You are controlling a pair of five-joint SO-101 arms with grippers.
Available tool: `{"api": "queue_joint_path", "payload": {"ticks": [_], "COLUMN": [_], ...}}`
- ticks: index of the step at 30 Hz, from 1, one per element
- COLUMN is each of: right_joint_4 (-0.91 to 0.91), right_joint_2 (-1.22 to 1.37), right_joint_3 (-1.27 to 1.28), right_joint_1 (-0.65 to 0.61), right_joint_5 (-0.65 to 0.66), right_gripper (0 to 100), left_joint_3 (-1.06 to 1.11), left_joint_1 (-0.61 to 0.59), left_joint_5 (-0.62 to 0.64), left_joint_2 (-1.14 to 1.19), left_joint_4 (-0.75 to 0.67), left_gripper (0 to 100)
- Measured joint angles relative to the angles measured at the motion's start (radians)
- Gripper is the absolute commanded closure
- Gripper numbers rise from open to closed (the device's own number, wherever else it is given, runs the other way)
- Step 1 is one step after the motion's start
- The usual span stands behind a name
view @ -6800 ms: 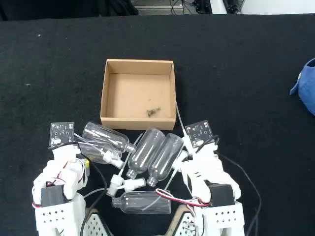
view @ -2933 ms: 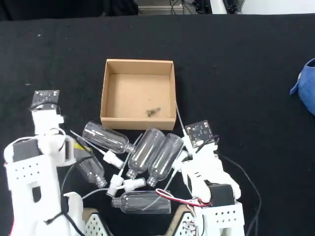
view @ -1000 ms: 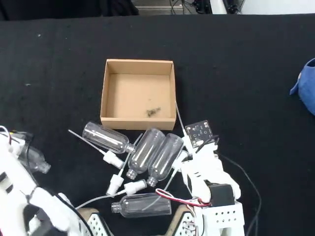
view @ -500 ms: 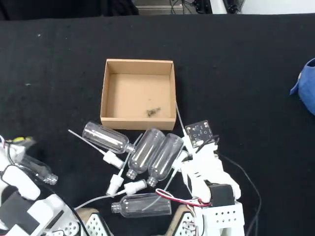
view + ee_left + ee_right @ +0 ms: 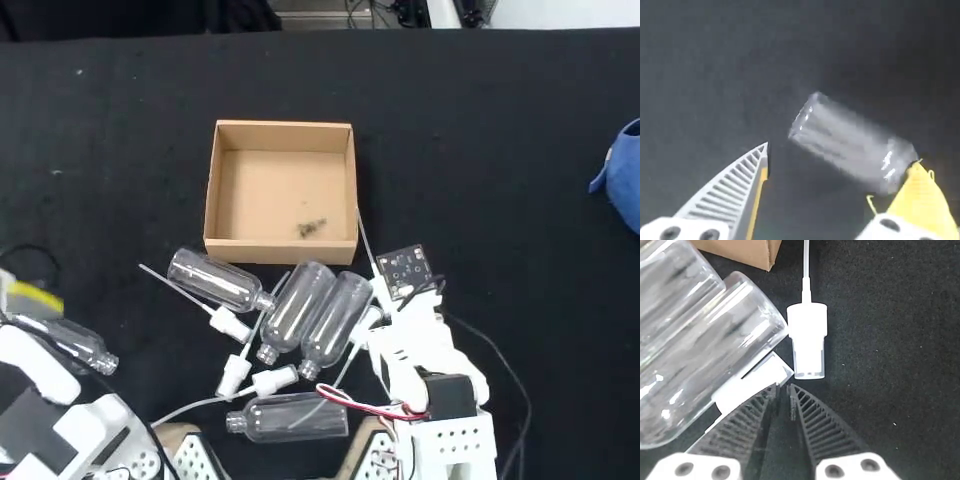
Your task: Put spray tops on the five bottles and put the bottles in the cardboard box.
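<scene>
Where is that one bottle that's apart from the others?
In the high view the lone bottle is at the far left, on the table below the open left gripper, well left of the bottle pile and the cardboard box.

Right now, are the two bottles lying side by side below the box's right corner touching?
Touching. The high view shows the left bottle and right bottle lying flank to flank, with no gap between their sides.
</scene>
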Motion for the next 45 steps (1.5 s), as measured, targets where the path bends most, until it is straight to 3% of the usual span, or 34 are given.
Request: {"api": "queue_joint_path", "payload": {"ticks": [4, 7, 13, 19, 30, 38, 45], "right_joint_4": [0.0, 0.0, 0.0, 0.0, 0.0, 0.0, 0.0], "right_joint_2": [0.0, 0.0, 0.0, 0.0, 0.0, 0.0, 0.0], "right_joint_3": [0.0, 0.0, 0.0, 0.0, 0.0, 0.0, 0.0], "right_joint_1": [0.0, 0.0, 0.0, 0.0, 0.0, 0.0, 0.0], "right_joint_5": [0.0, 0.0, 0.0, 0.0, 0.0, 0.0, 0.0], "right_gripper": [98.7, 98.7, 98.7, 98.7, 98.7, 98.7, 98.7], "left_joint_3": [0.071, 0.074, 0.077, 0.19, 0.287, 0.368, 0.388], "left_joint_1": [0.0, 0.006, 0.086, 0.166, 0.138, 0.037, 0.015], "left_joint_5": [-0.427, -0.568, -0.572, -0.574, -0.574, -0.574, -0.574], "left_joint_2": [0.0, 0.0, 0.0, 0.0, 0.0, 0.0, 0.0], "left_joint_4": [0.0, -0.005, -0.012, -0.149, -0.245, -0.439, -0.407], "left_gripper": [71, 71, 71, 71, 71, 71, 71]}}
